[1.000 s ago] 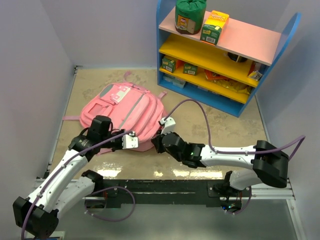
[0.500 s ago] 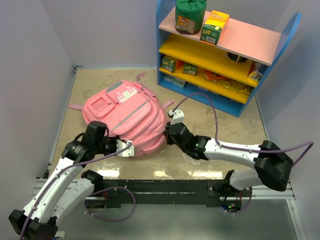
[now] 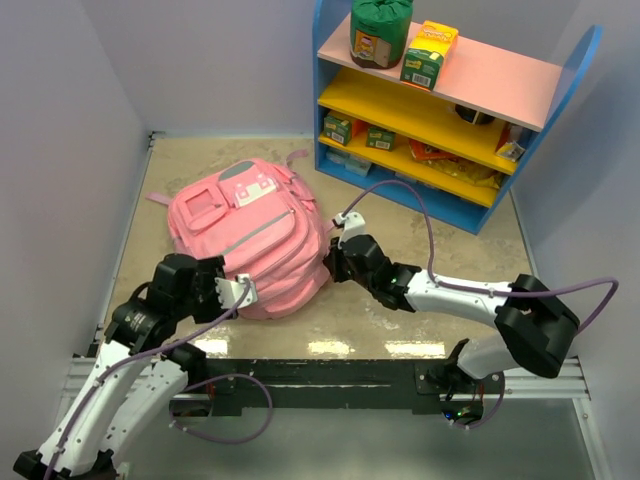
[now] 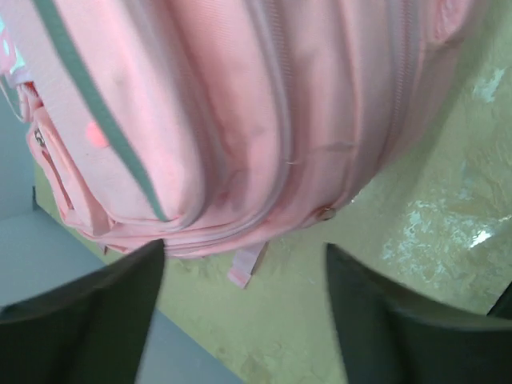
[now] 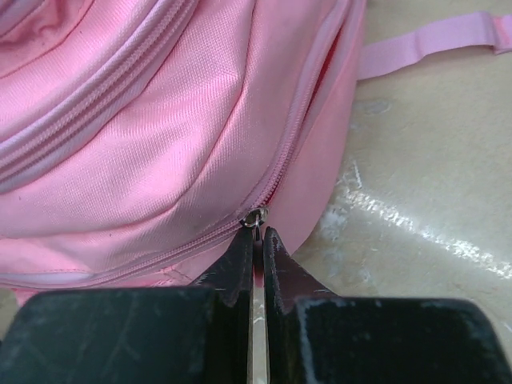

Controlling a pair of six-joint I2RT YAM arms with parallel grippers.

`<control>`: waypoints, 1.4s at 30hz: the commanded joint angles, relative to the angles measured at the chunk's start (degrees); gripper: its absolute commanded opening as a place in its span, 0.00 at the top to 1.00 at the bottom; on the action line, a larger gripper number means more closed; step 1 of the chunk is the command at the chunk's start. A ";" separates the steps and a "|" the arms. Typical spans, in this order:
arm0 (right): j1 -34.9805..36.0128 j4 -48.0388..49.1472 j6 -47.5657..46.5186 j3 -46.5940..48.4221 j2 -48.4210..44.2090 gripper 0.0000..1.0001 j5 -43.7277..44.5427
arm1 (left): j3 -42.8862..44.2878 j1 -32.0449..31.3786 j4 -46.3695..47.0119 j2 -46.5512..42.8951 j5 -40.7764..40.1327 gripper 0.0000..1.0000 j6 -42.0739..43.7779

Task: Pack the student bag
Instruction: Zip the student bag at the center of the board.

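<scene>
The student bag (image 3: 255, 240) lies flat on the left half of the table (image 3: 440, 270), front pockets up. Its long axis runs from the far edge toward the near edge, with the white-patch end farthest from the arms. The right gripper (image 5: 256, 240) is the nearer one. It sits against the bag's right flank, jaws pinched tight on the zipper pull (image 5: 255, 216), and the track curves away from it around the bag's rim. The coming move probably turns on drawing the pull along that curve rather than straight off the fabric. The left gripper (image 3: 240, 293) hangs just off the bag's near-left end, fingers apart and holding nothing, well placed to steady the bag.
</scene>
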 commanded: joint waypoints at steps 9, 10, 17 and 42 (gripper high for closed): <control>1.96 9.43 -1.87 -0.80 1.14 1.00 -9.42 | 27.33 0.20 4.22 23.66 26.14 0.00 -19.17; 1.96 9.34 -1.70 -0.80 1.40 1.00 -9.50 | 27.51 -0.24 4.84 25.50 28.25 0.00 -19.96; 1.96 10.57 -0.64 -2.03 1.14 1.00 -9.07 | 23.47 -11.93 15.55 34.74 26.95 0.00 -24.35; 1.96 9.08 -0.20 -3.35 -3.61 1.00 -11.87 | 14.94 -16.33 32.09 44.07 -2.05 0.63 -25.60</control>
